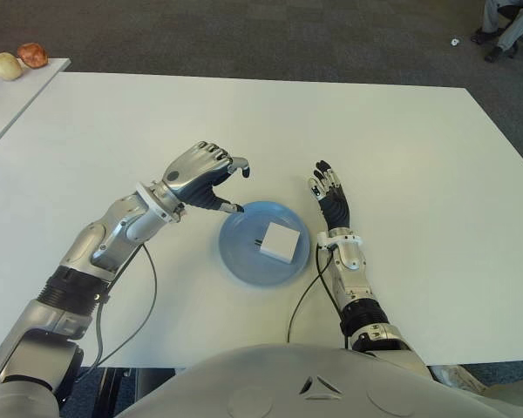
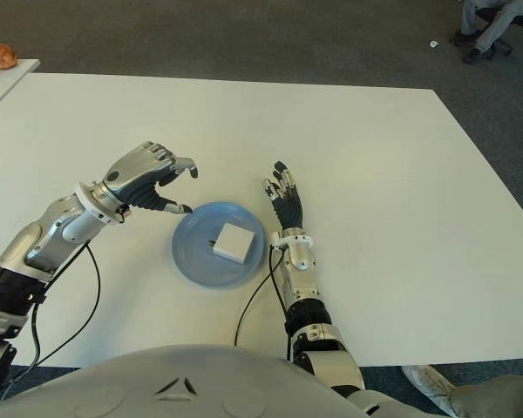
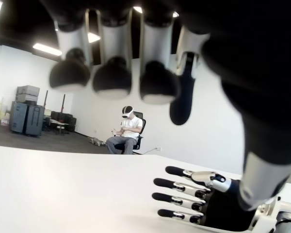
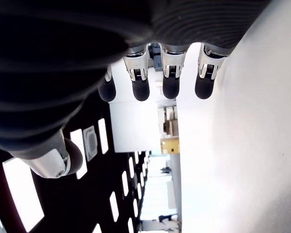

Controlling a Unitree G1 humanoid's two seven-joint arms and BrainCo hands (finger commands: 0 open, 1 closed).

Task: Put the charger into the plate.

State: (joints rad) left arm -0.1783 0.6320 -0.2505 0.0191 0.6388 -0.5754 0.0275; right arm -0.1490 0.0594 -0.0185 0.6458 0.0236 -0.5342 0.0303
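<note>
The charger [image 1: 277, 241] lies flat in the plate [image 1: 241, 259], its prongs pointing toward the left hand [image 1: 202, 174]. That hand hovers loosely curled, grasping nothing. The right hand [image 1: 332, 200] shows beside the plate, fingers extended, empty.

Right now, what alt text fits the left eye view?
A white charger lies in a blue plate on a white table. The left hand is beside the plate holding nothing; the right hand is flat on its other side.

The charger [image 1: 277, 242] was white. The plate [image 1: 244, 261] was light blue. The table [image 1: 401, 157] was white. The left hand [image 1: 205, 174] was silver with black fingertips. The right hand [image 1: 331, 198] was black and silver. The floor [image 1: 270, 39] was dark grey.
</note>
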